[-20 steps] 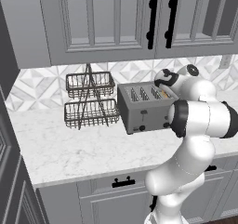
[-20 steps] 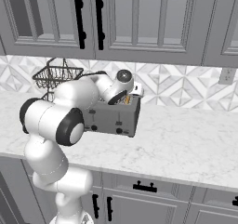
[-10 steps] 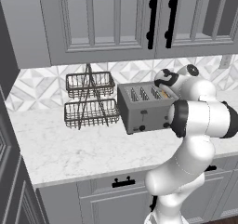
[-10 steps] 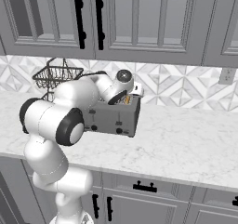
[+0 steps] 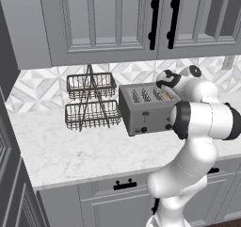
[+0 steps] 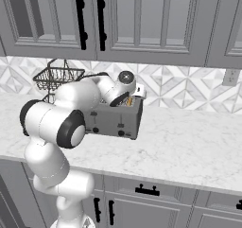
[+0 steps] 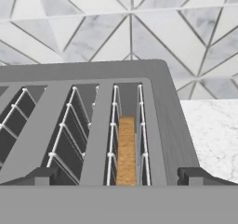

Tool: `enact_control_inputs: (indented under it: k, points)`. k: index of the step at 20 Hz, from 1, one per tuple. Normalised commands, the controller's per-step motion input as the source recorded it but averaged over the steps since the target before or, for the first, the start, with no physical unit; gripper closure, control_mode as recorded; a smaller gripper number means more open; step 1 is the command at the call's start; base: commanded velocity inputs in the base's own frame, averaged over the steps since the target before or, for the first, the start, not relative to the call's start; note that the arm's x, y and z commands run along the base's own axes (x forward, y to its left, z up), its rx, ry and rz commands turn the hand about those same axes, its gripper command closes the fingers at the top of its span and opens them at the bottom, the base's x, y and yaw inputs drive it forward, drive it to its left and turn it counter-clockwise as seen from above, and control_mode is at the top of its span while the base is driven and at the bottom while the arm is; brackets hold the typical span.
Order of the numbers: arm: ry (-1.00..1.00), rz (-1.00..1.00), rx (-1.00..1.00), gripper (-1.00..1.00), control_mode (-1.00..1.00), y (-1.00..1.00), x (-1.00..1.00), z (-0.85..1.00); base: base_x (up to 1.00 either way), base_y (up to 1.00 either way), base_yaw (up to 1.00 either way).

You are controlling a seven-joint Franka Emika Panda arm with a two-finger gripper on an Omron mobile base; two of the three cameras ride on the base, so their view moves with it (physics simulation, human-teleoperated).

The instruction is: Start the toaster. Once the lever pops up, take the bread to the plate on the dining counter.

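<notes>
One bread (image 7: pixel 126 149) slice stands inside unlabelled toaster (image 7: pixel 93 121).

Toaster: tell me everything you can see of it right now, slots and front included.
The toaster is a wide, boxy grey metal unit standing upright on the white marble-look counter, right of the black wire rack, against the tiled wall. Several top slots with white wire guides; the bread sits on edge, low in the rightmost slot. Small black knobs line the front. The open gripper hovers just above that slot, apparently not touching.
</notes>
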Motion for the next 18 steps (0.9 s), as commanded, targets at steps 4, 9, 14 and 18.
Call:
enact_control_inputs:
  k: [4,9,14,18]
  points:
    - [0.00,0.00,0.00,-1.00,-1.00,0.00,0.00,0.00,0.00,0.00,0.00]
    - [0.00,0.00,0.00,-1.00,-1.00,0.00,0.00,0.00,0.00,0.00,0.00]
    - [0.00,0.00,0.00,-1.00,-1.00,0.00,0.00,0.00,0.00,0.00,0.00]
    - [0.00,0.00,0.00,-1.00,-1.00,0.00,0.00,0.00,0.00,0.00,0.00]
